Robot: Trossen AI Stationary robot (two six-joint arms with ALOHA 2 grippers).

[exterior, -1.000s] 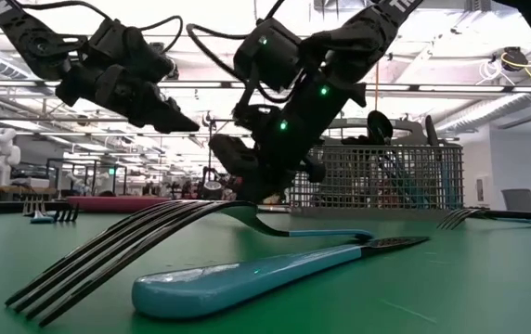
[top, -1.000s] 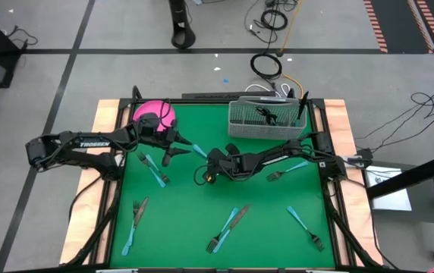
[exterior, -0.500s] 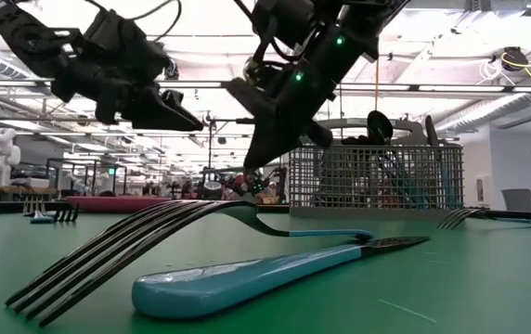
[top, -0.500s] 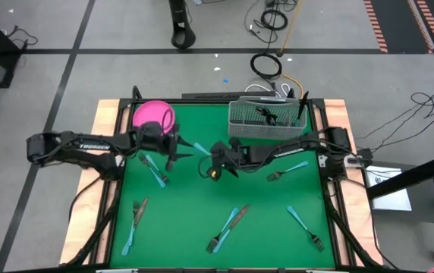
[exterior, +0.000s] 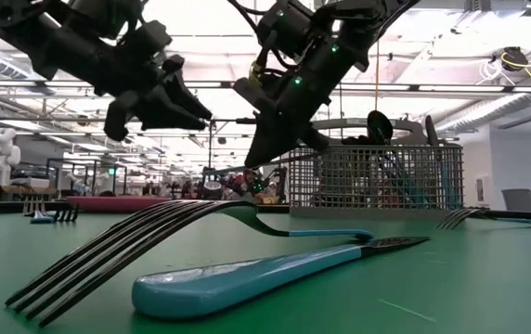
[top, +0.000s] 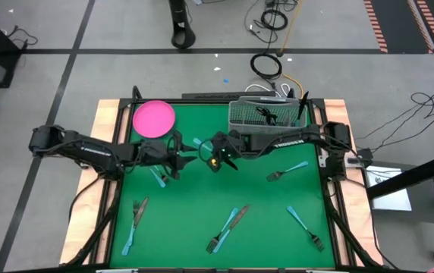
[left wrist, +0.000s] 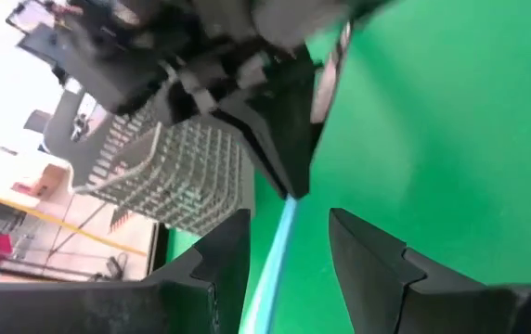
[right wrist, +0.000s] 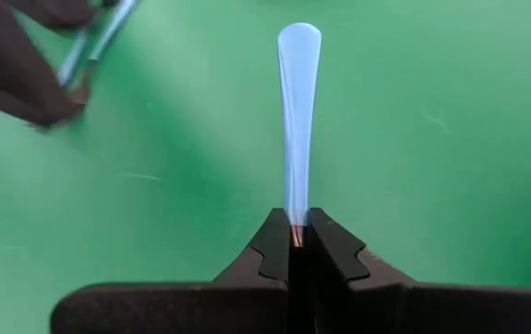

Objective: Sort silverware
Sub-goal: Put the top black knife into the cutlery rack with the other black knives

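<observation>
The right gripper (right wrist: 295, 243) is clamped shut on one piece of silverware (right wrist: 297, 111), held above the desk (top: 262, 205) near the mesh basket (top: 266, 120). The left gripper (left wrist: 289, 246) stands half-open near its blue handle. Probable step: handover; next, close left, release right.

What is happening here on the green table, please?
Two robot arms are sorting silverware. The right gripper is shut on a blue-handled utensil above the mat, near the wire basket. The left gripper stands open near the same handle, as if for a handover. More forks and other pieces lie scattered on the mat, and the pink plate sits in a corner.
</observation>
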